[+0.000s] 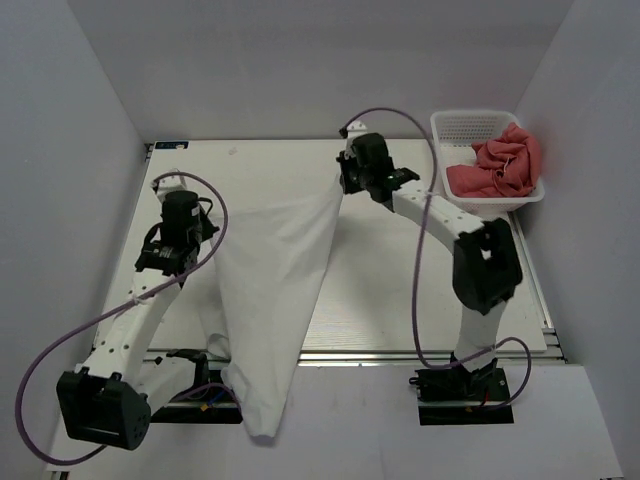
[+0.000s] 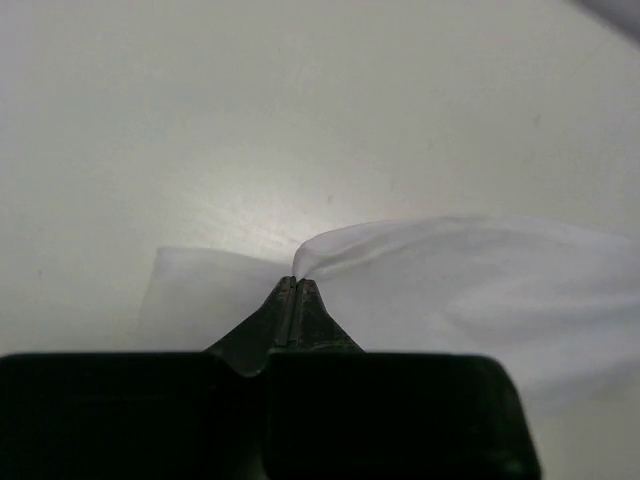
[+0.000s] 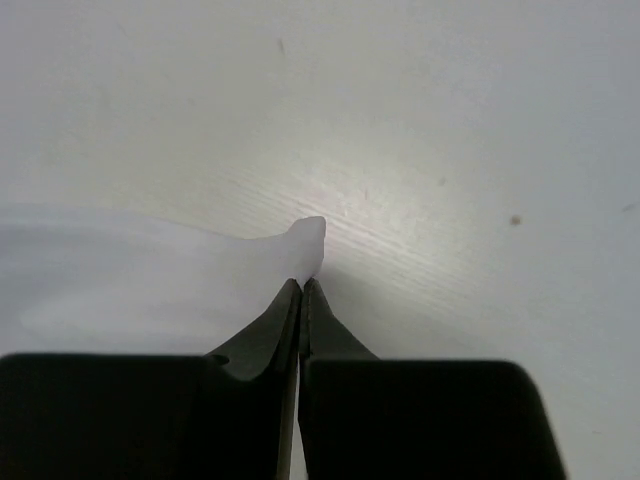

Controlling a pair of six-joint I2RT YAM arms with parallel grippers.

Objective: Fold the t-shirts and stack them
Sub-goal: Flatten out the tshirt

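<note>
A white t-shirt hangs stretched between both grippers above the table, its lower end drooping past the near table edge. My left gripper is shut on one corner of it; in the left wrist view the cloth fans out from the closed tips. My right gripper is shut on the other corner; in the right wrist view a nub of white cloth sticks out past the closed tips. A pink-red t-shirt lies crumpled in a white basket at the back right.
The white table lies under the shirt. Grey walls close in on the left, back and right. Purple cables loop beside both arms.
</note>
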